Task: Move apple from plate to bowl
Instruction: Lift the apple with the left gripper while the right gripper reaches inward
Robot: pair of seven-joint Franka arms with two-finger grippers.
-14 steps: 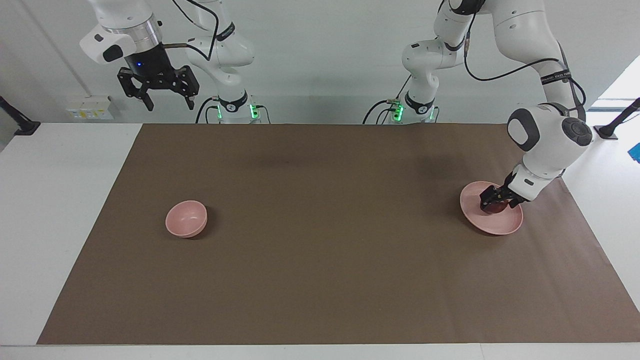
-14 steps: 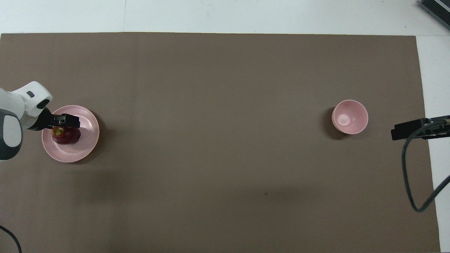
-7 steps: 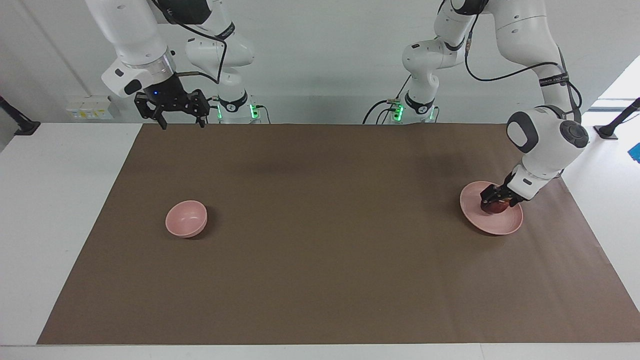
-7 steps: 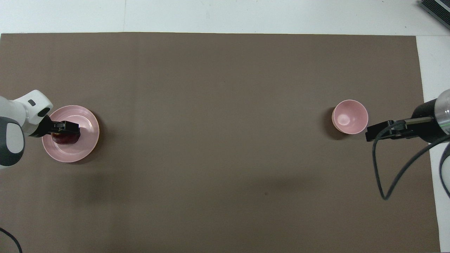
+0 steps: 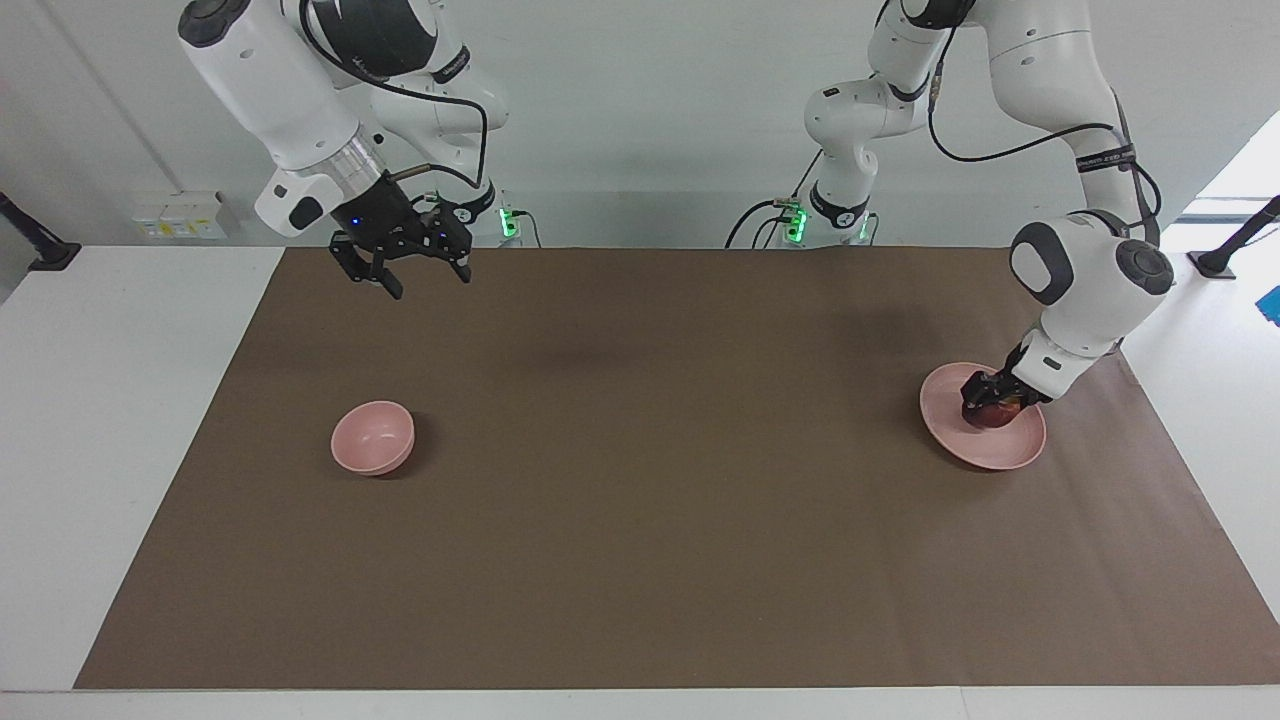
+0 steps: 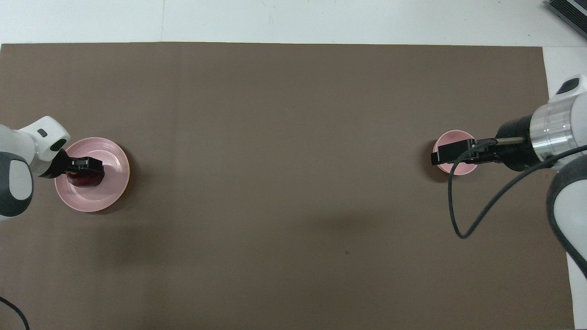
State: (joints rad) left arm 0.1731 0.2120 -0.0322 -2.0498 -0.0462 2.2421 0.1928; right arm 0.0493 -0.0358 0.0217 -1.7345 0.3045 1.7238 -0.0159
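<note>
The dark red apple (image 5: pixel 993 414) (image 6: pixel 85 180) sits on the pale pink plate (image 5: pixel 985 452) (image 6: pixel 111 184) at the left arm's end of the table. My left gripper (image 5: pixel 987 399) (image 6: pixel 88 165) is down on the plate, shut on the apple, which its fingers partly hide. The small pink bowl (image 5: pixel 372 437) (image 6: pixel 459 170) stands on the mat toward the right arm's end. My right gripper (image 5: pixel 428 282) (image 6: pixel 438 155) hangs open and empty in the air, well above the mat. In the overhead view it covers part of the bowl.
A brown mat (image 5: pixel 640 500) covers most of the white table. The right arm's black cable (image 6: pixel 458 220) loops down beside the bowl in the overhead view. Nothing else stands on the mat.
My left gripper has closed on the apple, which still rests on the plate. The right arm has swung down and in, from the table's end to above the mat, near the bowl.
</note>
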